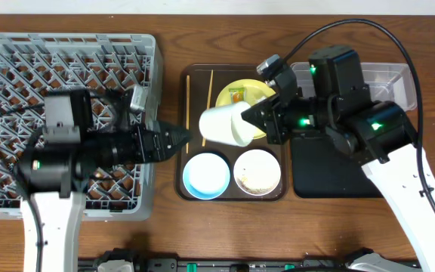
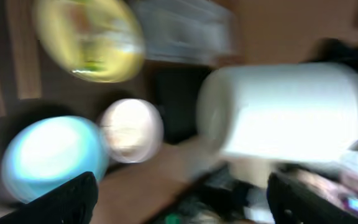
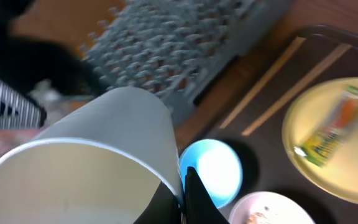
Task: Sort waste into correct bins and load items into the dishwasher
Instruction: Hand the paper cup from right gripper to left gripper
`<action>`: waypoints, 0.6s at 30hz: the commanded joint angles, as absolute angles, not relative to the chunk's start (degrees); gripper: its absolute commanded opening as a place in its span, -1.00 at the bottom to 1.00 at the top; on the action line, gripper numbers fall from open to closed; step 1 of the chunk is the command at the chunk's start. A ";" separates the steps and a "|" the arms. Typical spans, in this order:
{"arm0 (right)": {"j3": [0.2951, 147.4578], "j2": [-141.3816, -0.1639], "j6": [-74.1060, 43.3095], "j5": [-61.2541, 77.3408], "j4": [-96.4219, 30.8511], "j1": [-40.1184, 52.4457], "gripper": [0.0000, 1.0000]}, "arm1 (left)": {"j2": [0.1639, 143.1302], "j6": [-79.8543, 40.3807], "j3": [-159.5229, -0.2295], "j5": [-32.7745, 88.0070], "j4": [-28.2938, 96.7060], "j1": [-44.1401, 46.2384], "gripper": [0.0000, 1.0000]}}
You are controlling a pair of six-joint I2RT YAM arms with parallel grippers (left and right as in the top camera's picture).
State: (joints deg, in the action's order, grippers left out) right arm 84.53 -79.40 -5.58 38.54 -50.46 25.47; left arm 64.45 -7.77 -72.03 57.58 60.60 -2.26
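My right gripper (image 1: 257, 121) is shut on the rim of a white paper cup (image 1: 225, 125), held tilted above the brown tray; it fills the right wrist view (image 3: 98, 162). My left gripper (image 1: 183, 140) is open and empty just left of the cup, which shows in its blurred view (image 2: 284, 112). The yellow plate (image 1: 244, 94) carries the green-and-orange wrapper (image 3: 334, 127). The light blue bowl (image 1: 206, 174) and the white bowl (image 1: 257, 172) with rice scraps sit at the tray's front. Two chopsticks (image 1: 188, 94) lie at the tray's left. I cannot make out the tissue.
The grey dish rack (image 1: 21, 60) fills the left side under my left arm. The brown tray (image 1: 181, 189) is in the middle. The clear tub (image 1: 387, 75) stands at the back right and the black tray (image 1: 331, 177) in front of it, partly under my right arm.
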 commanded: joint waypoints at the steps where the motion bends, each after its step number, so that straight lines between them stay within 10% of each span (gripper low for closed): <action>1: 84.58 -79.50 5.65 56.49 -50.83 23.81 -0.98 | 66.54 2.20 -72.71 84.09 60.51 -4.34 0.81; 18: 84.55 -80.79 6.66 63.44 -38.70 28.05 -0.98 | 64.95 4.03 -72.71 90.15 62.74 -3.18 0.82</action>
